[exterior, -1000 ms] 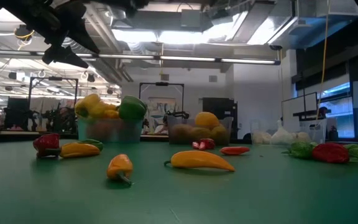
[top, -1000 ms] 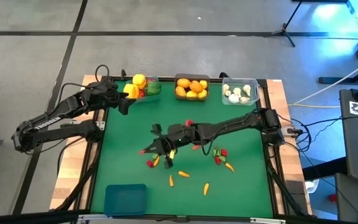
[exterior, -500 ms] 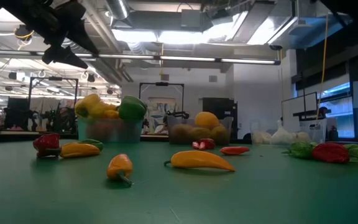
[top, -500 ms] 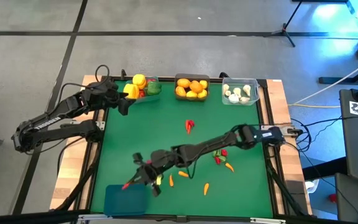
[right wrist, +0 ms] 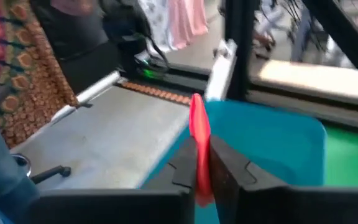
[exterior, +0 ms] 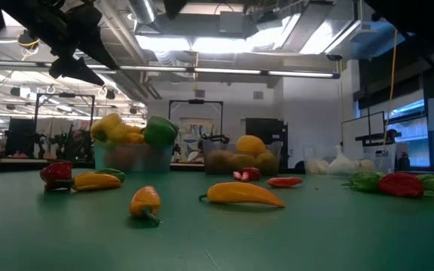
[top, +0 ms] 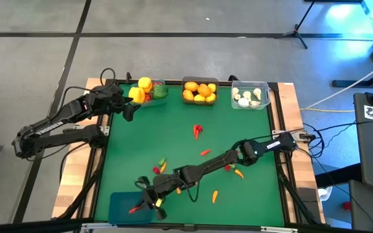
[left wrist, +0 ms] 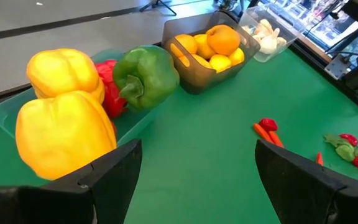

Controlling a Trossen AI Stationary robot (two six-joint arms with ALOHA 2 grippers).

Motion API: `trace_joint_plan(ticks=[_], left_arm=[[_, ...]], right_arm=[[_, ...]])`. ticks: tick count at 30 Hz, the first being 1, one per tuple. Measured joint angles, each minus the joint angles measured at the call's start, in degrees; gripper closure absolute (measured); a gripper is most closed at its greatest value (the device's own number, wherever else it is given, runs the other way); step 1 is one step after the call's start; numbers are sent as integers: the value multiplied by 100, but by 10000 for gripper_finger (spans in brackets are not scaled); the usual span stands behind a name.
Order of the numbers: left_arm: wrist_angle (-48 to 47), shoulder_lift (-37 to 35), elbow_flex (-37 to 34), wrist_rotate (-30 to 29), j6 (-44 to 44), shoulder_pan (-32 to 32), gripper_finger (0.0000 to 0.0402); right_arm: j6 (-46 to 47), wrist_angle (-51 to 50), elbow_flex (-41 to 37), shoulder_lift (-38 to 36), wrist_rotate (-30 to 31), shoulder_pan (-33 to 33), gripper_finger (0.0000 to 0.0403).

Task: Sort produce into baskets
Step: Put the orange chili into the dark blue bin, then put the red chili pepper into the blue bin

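My right gripper (top: 144, 202) reaches across the green table to its near left corner, shut on a red chilli (right wrist: 197, 127) over the blue basket (top: 125, 206). Against the far edge stand the teal basket (top: 153, 97) with peppers, the dark grey basket (top: 200, 82) with oranges and lemons, and the clear basket (top: 250, 86) with garlic. My left gripper (left wrist: 197, 171) waits open beside the teal basket, with nothing between its fingers. Loose produce lies on the table: chillies (top: 197, 131) and small peppers (top: 228, 166). My right gripper pinches the red chilli between its two fingers, holding it by the end nearer the wrist (right wrist: 201, 177). The fingers reach nearly level from the table's right side toward its near left corner. The chilli's free end (right wrist: 196, 102) sticks out ahead, clear of table and basket.
More peppers and a chilli (top: 159, 167) lie just beyond the blue basket, under my right arm. In the low view the same produce (exterior: 241, 193) is scattered on the mat. The table's wooden border (top: 287, 129) frames the mat; the mat's left middle has room.
My right gripper has carried the red chilli from the table's middle toward the near left corner and downward, rolling as it went. It now stands over the blue basket, with the chilli lifted clear the whole way.
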Motion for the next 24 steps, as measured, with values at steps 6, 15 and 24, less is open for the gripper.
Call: trace_joint_plan(ticks=[6,15,24], left_arm=[[7,0,0,0,0,0,93],[11,0,0,2,0,0,93],[13,0,0,4,-24,-4,93]], right_arm=[[93,-417,0,35,103,-25,296],[181,-535,18,-19,465,-27,197],[77,-1405,430,-647,707,-478,189]])
